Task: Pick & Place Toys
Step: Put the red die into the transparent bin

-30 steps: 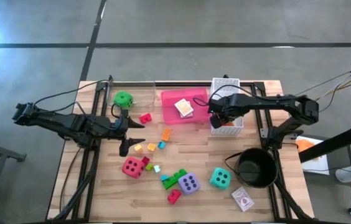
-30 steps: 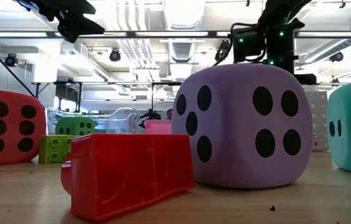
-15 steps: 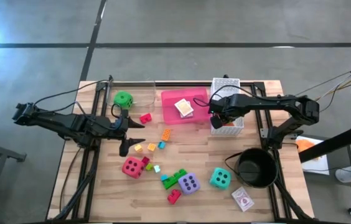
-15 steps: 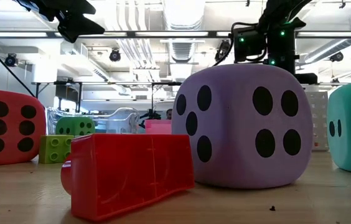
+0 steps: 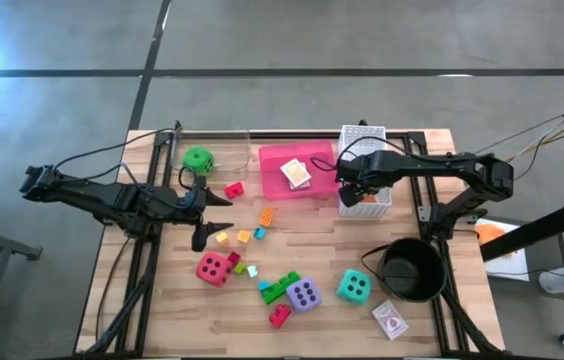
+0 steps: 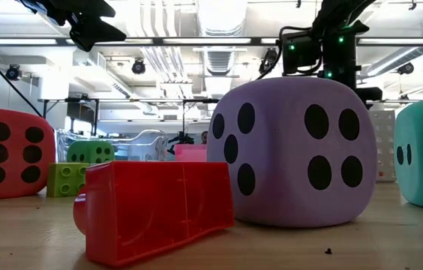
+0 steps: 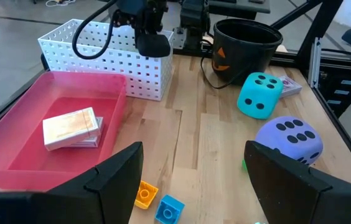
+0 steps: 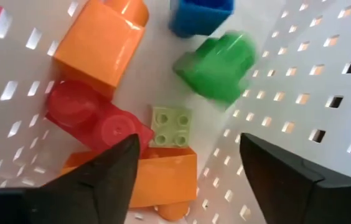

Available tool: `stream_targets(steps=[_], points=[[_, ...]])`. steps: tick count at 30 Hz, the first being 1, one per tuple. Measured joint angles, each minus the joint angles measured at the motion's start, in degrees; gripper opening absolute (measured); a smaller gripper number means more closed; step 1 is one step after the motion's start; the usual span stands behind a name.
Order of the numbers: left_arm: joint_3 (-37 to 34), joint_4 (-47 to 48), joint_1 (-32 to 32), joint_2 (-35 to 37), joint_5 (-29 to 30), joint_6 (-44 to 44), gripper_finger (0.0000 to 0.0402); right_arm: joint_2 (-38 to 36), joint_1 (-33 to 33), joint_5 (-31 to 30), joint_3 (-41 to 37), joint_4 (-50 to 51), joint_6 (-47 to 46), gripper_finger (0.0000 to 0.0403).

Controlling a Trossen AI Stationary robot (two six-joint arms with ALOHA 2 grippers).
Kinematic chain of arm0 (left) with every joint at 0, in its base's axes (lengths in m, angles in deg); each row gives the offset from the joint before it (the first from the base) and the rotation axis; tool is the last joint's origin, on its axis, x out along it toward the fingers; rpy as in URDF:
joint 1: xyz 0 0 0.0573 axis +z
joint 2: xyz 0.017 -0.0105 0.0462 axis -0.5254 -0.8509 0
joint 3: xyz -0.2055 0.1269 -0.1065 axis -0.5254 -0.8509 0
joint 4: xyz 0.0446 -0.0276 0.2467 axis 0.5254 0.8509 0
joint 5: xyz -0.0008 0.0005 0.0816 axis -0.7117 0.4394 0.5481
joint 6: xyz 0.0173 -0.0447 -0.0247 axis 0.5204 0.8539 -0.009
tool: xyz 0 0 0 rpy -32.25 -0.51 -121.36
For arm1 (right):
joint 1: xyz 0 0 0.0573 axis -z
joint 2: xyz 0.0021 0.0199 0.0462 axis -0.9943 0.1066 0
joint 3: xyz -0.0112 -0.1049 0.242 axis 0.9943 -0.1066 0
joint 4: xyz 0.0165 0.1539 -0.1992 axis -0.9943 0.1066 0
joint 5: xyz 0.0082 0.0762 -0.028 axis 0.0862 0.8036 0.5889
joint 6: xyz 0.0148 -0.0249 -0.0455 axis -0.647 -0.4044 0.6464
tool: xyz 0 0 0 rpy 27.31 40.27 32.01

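My right gripper [image 8: 188,155] stands open, pointing down into the white mesh basket [image 5: 362,135]. Below it a green brick [image 8: 219,65] shows blurred, apart from both fingers. Orange [image 8: 101,40], red [image 8: 94,121], light green [image 8: 171,126] and blue [image 8: 200,12] bricks lie on the basket floor. My left gripper [image 7: 193,152] hangs open above the table's left part with nothing between its fingers. The red [image 5: 213,268], purple [image 5: 304,295] and teal [image 5: 353,286] dice sit on the table among small bricks [image 5: 243,236], the green die in the clear container at the back left.
A pink tray [image 5: 272,160] left of the basket holds a card pack [image 5: 296,173]. Another card pack [image 5: 390,320] lies near the front right corner. A black round pot [image 5: 410,270] stands at the right, in front of the basket. A clear container [image 6: 140,142] stands at the back left.
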Motion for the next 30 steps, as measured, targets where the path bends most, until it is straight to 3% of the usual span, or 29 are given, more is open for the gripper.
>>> stream_targets(steps=[11,30], points=[[0.0,0.0,0.01,0.0,0.0,0.39,0.0285,-0.13,0.0,0.04,0.0,0.03,-0.09,0.0329],[0.0,0.3,0.02,-0.07,3.23,2.95,0.0285,-3.79,-4.37,-0.07,4.68,-0.14,2.14,0.0334]])
